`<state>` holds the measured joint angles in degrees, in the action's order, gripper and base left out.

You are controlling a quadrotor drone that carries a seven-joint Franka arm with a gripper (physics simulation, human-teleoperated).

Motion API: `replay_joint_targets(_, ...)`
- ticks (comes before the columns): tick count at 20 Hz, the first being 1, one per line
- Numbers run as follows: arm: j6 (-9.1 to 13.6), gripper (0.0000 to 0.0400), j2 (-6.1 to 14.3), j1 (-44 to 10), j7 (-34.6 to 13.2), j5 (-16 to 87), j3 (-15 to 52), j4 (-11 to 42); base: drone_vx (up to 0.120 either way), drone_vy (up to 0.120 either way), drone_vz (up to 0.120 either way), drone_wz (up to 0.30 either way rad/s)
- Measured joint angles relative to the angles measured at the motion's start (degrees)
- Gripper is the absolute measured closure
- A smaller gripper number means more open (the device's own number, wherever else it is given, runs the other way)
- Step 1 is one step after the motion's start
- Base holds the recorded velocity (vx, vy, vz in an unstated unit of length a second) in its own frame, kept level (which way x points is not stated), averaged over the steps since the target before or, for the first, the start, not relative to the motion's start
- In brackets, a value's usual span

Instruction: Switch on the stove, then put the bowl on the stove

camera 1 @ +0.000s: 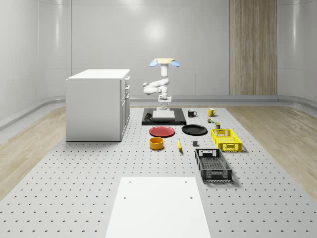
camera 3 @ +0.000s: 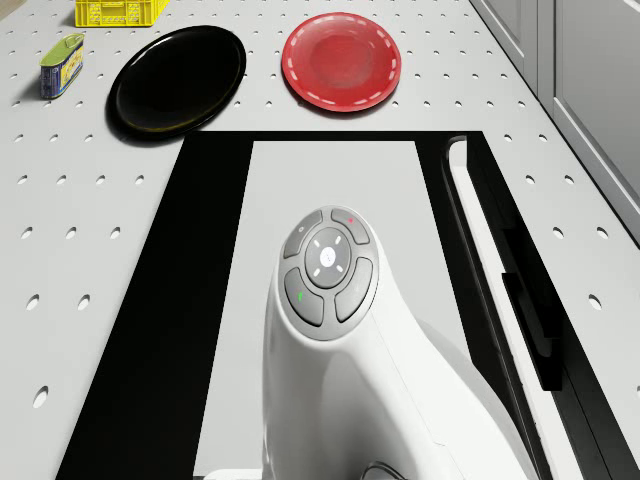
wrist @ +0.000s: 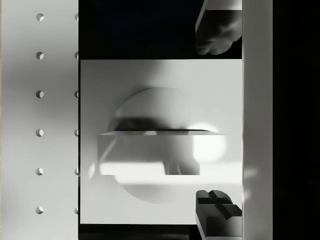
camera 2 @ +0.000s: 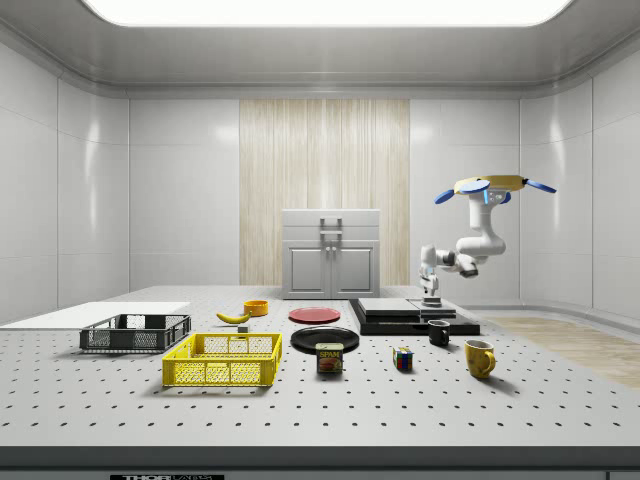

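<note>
The stove [camera 1: 179, 121] is a flat black slab with a pale grey plate [camera 3: 330, 190] on top, behind the red plate. A raised black bar [camera 3: 505, 290] runs along its cabinet side. The drone [camera 1: 165, 62] hovers over the stove, arm hanging down. My gripper [camera 1: 164, 104] is open just above the grey plate [wrist: 160, 145], nothing between its fingers [wrist: 220, 30]; the side view has the gripper [camera 2: 431, 294] low over the stove [camera 2: 415, 318]. The orange bowl [camera 1: 157, 143] stands on the table in front of the red plate, also seen as the bowl [camera 2: 256, 307] in the side view.
A red plate [camera 1: 162, 131] and a black plate [camera 1: 194, 130] lie before the stove. A white cabinet [camera 1: 96, 104] stands at the whole-scene view's left. Two mugs [camera 1: 192, 113], a yellow basket [camera 1: 226, 139], a black basket [camera 1: 213, 164] and a banana [camera 1: 179, 144] are to the right.
</note>
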<state>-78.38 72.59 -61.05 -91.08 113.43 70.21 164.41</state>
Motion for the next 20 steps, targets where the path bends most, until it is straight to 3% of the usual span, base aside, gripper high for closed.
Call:
replay_joint_targets(8,-3.5,0.0,2.2,0.0,0.5,2.8,-3.4,-1.1,0.0,0.0,0.0,0.0)
replay_joint_targets(20,-5.9,0.0,3.8,-1.3,-0.3,4.5,-5.5,-2.0,0.0,0.0,0.0,0.0)
